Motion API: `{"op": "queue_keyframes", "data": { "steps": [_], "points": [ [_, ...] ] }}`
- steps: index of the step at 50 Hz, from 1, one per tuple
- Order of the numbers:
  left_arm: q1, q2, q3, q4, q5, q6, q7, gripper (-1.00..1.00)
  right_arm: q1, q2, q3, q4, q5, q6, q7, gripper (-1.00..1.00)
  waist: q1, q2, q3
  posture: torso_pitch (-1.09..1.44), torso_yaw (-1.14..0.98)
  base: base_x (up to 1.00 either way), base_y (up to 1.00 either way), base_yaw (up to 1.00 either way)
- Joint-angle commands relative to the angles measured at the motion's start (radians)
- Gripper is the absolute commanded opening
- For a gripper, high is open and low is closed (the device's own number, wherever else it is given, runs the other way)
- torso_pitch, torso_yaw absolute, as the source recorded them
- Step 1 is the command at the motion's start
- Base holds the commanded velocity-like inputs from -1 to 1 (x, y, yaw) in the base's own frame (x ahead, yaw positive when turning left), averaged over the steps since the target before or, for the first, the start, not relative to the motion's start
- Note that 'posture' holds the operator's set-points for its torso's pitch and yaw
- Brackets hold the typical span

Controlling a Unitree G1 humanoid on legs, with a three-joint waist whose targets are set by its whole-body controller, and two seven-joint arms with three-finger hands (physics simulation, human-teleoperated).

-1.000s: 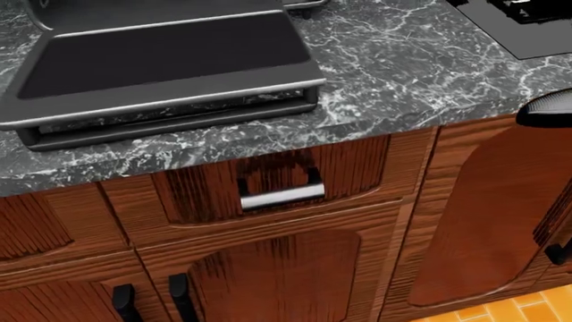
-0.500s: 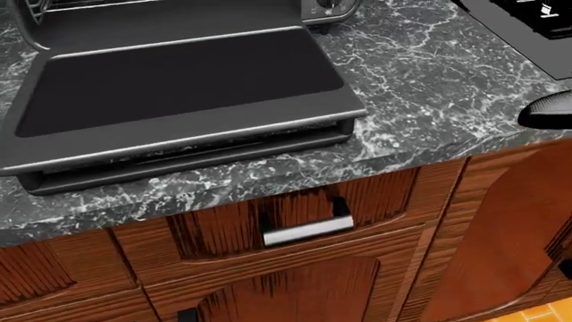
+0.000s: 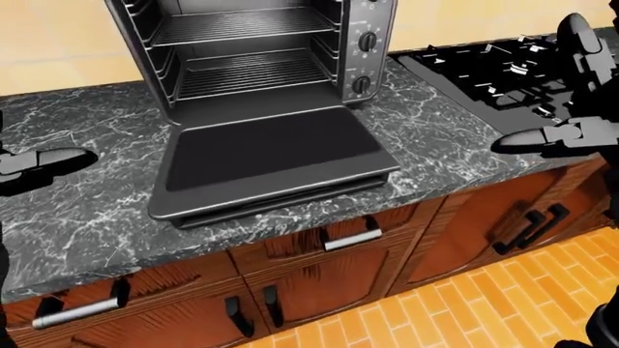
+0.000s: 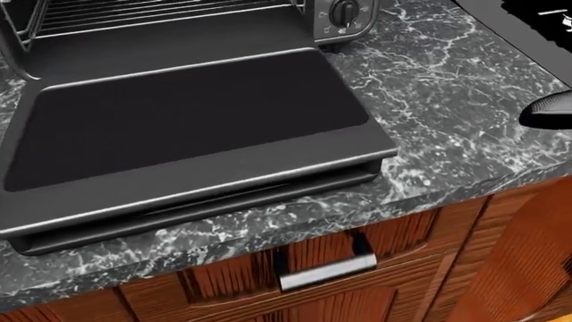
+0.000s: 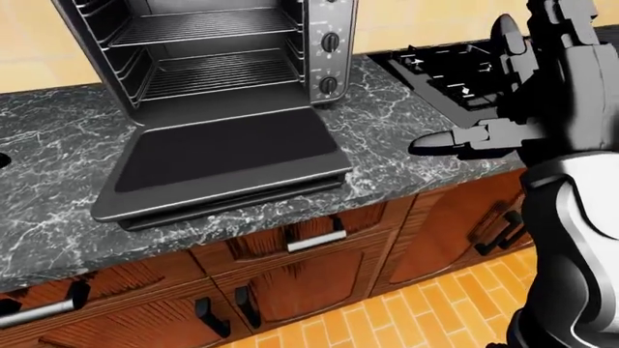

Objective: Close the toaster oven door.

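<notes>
Toaster oven (image 3: 256, 54) on marble counter (image 3: 87, 217), racks empty. Door (image 3: 271, 156) fully dropped, lying flat w/ its handle edge (image 4: 206, 198) toward the counter lip, above the drawer pull (image 4: 326, 272).

R hand (image 5: 503, 109) up at view right, well clear of door, over the counter edge near cooktop (image 3: 493, 72); fingers spread, holding nothing. L hand (image 3: 38, 163) only a sliver at left edge of left-eye view, can't tell finger state.

Step in hand, as I judge it: approach. Plan: bring R hand low, fingers under handle edge near its mid, lift along hinge arc, then push flat w/ palm till shut. Avoid off-centre push.
</notes>
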Motion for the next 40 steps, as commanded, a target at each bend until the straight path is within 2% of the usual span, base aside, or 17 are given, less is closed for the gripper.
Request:
{"op": "queue_keyframes", "data": {
  "steps": [1, 5, 7, 8, 10, 12, 17, 20, 21, 23, 26, 27, 28, 31, 35, 37, 40],
  "points": [
    [-0.021, 0.026, 0.03, -0.028, 0.005, -0.035, 0.004, 1.0, -0.027, -0.014, -0.005, -0.031, 0.001, -0.041, 0.004, 1.0, 0.006, 0.003, -0.017, 0.0, 0.0, 0.14, 0.05, 0.0],
    [-0.02, 0.026, 0.032, -0.03, 0.003, -0.034, 0.004, 1.0, -0.03, -0.016, -0.008, -0.032, 0.003, -0.038, 0.003, 1.0, -0.001, 0.051, -0.007, 0.0, 0.0, 0.14, 0.05, 0.0],
    [-0.021, 0.027, 0.033, -0.028, 0.003, -0.034, 0.004, 1.0, -0.03, -0.017, -0.01, -0.029, 0.004, -0.039, 0.004, 1.0, -0.005, 0.113, -0.026, 0.0, 0.0, 0.14, 0.05, 0.0],
    [-0.021, 0.027, 0.033, -0.027, 0.003, -0.035, 0.004, 1.0, -0.031, -0.018, -0.01, -0.028, 0.003, -0.04, 0.003, 1.0, 0.006, 0.081, -0.022, 0.0, 0.0, 0.15, 0.05, 0.0],
    [-0.021, 0.027, 0.033, -0.026, 0.003, -0.036, 0.005, 1.0, -0.034, -0.022, -0.013, -0.025, 0.006, -0.039, 0.003, 1.0, 0.007, 0.093, -0.013, 0.0, 0.0, 0.15, 0.05, 0.0],
    [-0.021, 0.027, 0.032, -0.026, 0.005, -0.037, 0.004, 1.0, -0.032, -0.023, -0.014, -0.023, 0.006, -0.041, 0.003, 1.0, 0.012, 0.076, -0.022, 0.0, 0.0, 0.15, 0.05, 0.0],
    [-0.02, 0.027, 0.033, -0.027, 0.003, -0.036, 0.004, 1.0, -0.03, -0.026, -0.017, -0.027, 0.01, -0.039, 0.002, 1.0, 0.016, 0.028, -0.01, 0.0, 0.0, 0.14, 0.05, 0.0],
    [-0.02, 0.028, 0.036, -0.029, 0.0, -0.034, 0.006, 1.0, -0.027, -0.024, -0.012, -0.023, 0.006, -0.045, 0.0, 1.0, 0.02, -0.038, -0.024, 0.0, 0.0, 0.14, 0.05, 0.0],
    [-0.02, 0.029, 0.038, -0.031, -0.002, -0.033, 0.007, 1.0, -0.028, -0.024, -0.013, -0.025, 0.007, -0.043, 0.0, 1.0, 0.017, -0.021, -0.022, 0.0, 0.0, 0.13, 0.05, 0.0],
    [-0.019, 0.028, 0.038, -0.03, -0.002, -0.034, 0.006, 1.0, -0.029, -0.025, -0.015, -0.024, 0.008, -0.042, 0.0, 1.0, 0.011, -0.024, -0.015, 0.0, 0.0, 0.15, 0.05, 0.0],
    [-0.019, 0.03, 0.039, -0.03, -0.004, -0.034, 0.008, 1.0, -0.027, -0.024, -0.012, -0.018, 0.003, -0.044, -0.001, 1.0, 0.006, -0.006, -0.02, 0.0, 0.0, 0.14, 0.05, 0.0],
    [-0.019, 0.031, 0.04, -0.03, -0.005, -0.033, 0.008, 1.0, -0.036, -0.025, -0.007, -0.004, -0.008, -0.038, -0.015, 1.0, 0.004, 0.003, 0.003, 0.0, 0.0, 0.0, 0.0, 0.0],
    [-0.019, 0.031, 0.04, -0.03, -0.005, -0.034, 0.008, 1.0, -0.039, -0.025, -0.003, 0.004, -0.018, -0.039, -0.02, 1.0, -0.003, 0.008, -0.001, 0.0, 0.0, 0.0, 0.0, 0.0],
    [-0.017, 0.033, 0.04, -0.028, -0.003, -0.035, 0.006, 1.0, -0.046, -0.024, 0.002, 0.023, -0.038, -0.035, -0.032, 1.0, -0.015, 0.065, -0.004, 0.0, 0.0, 0.0, 0.0, 0.0],
    [-0.018, 0.037, 0.043, -0.029, -0.007, -0.032, 0.008, 1.0, -0.049, -0.025, 0.0, 0.026, -0.042, -0.024, -0.028, 1.0, -0.008, 0.035, -0.012, 0.0, 0.0, 0.0, 0.0, 0.0],
    [-0.016, 0.035, 0.044, -0.025, -0.005, -0.034, 0.005, 1.0, -0.041, -0.028, 0.035, 0.054, -0.135, -0.077, -0.025, 1.0, -0.003, 0.028, -0.011, 0.0, 0.0, 0.0, 0.0, 0.0],
    [-0.015, 0.038, 0.049, -0.025, -0.008, -0.033, 0.005, 1.0, -0.071, -0.01, 0.039, 0.083, -0.199, -0.086, -0.048, 1.0, 0.003, 0.024, -0.014, 0.0, 0.0, 0.0, 0.0, 0.0]
  ]
}}
